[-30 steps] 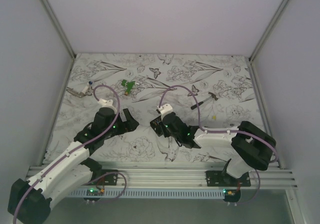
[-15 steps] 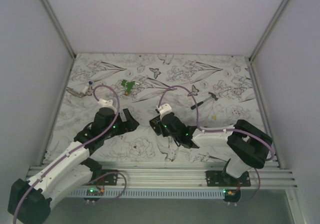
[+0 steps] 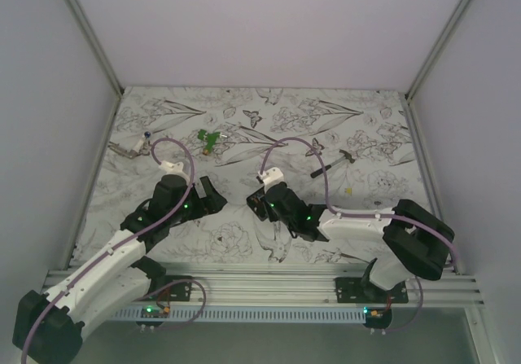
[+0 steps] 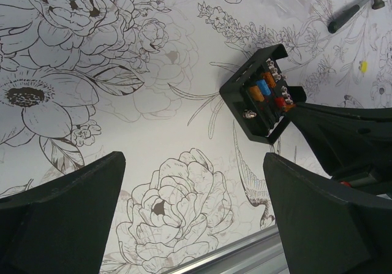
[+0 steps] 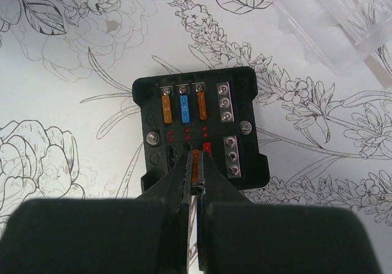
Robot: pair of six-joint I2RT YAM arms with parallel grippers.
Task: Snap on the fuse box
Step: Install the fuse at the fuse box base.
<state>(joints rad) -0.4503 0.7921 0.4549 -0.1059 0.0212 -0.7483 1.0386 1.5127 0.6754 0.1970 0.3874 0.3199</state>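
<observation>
The fuse box [image 5: 236, 111] is a small black square box lying on the flower-printed table, with orange and blue fuses in its upper row. My right gripper [image 5: 196, 159] hangs right over its near edge, shut on a small orange fuse [image 5: 195, 167] that stands at a slot in the lower row. The left wrist view shows the same fuse box [image 4: 260, 96] from the side, with the right gripper's fingers [image 4: 318, 117] on it. My left gripper [image 4: 191, 163] is open and holds nothing, a short way left of the box. From above, the right gripper [image 3: 257, 204] hides part of the box.
A clear plastic cover [image 5: 337, 22] lies beyond the box to its right. Further back lie a green plastic piece [image 3: 209, 138], a thin black stick-like tool [image 3: 332, 163], a small yellow bit [image 3: 348, 190] and a metal part [image 3: 126, 148] at the left wall. The rail [image 3: 260, 281] borders the near edge.
The right arm's elbow and wrist have shifted slightly over the box. Both grippers keep their states and the left arm has not moved.
</observation>
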